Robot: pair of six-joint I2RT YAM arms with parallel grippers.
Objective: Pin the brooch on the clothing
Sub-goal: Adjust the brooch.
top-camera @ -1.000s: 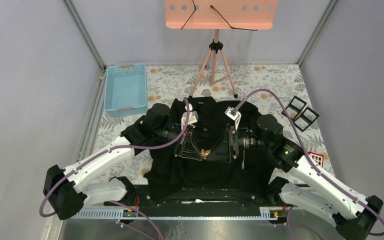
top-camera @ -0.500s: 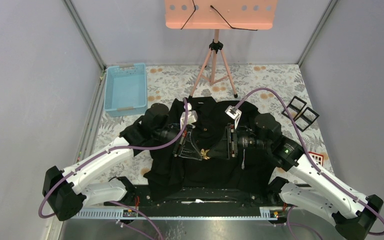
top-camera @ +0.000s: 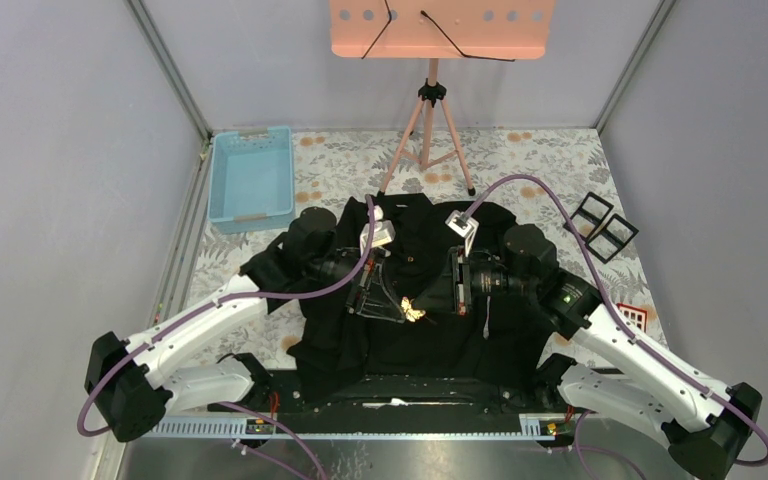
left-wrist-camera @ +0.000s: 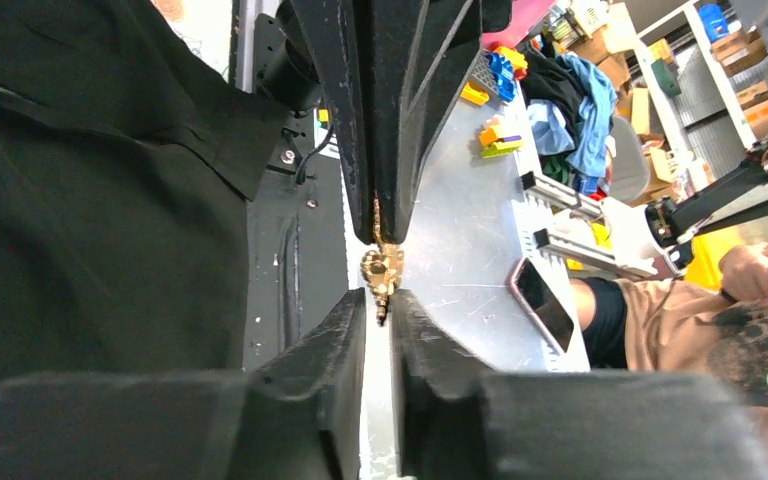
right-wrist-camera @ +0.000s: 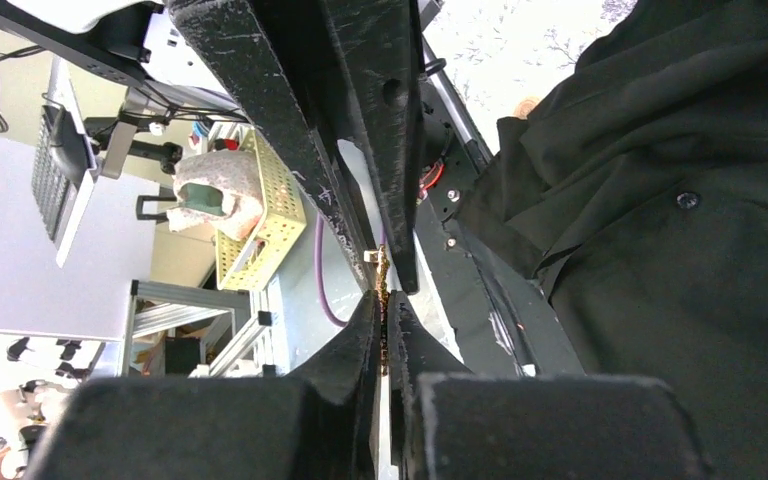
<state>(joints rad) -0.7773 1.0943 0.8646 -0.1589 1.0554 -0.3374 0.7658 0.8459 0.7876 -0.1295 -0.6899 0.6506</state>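
**Change noted.** The right gripper (right-wrist-camera: 381,305) stood with jaws wide apart a second ago, short of the piece. It is now closed, and its arm has shifted a little toward the middle of the worktop (top-camera: 550,165). The left gripper (left-wrist-camera: 378,303) is now slightly open and in much the same place. The brooch (top-camera: 412,310), a small gold piece, has barely moved.

**Position.** The black shirt (top-camera: 400,350) lies spread from the near edge to mid-worktop, with its collar toward the far edge. The brooch sits over the shirt's chest, between the two grippers, which meet tip to tip. In the left wrist view, one end of the brooch is between the parted left fingertips (left-wrist-camera: 352,320) and the other end is clamped in the right jaws. The right wrist view shows the same arrangement from the other side. Whether the brooch touches the fabric cannot be told.

**Beyond.** A blue bin (top-camera: 252,180) sits near the far left corner. A tripod stand (top-camera: 430,130) stands at the middle of the far edge.
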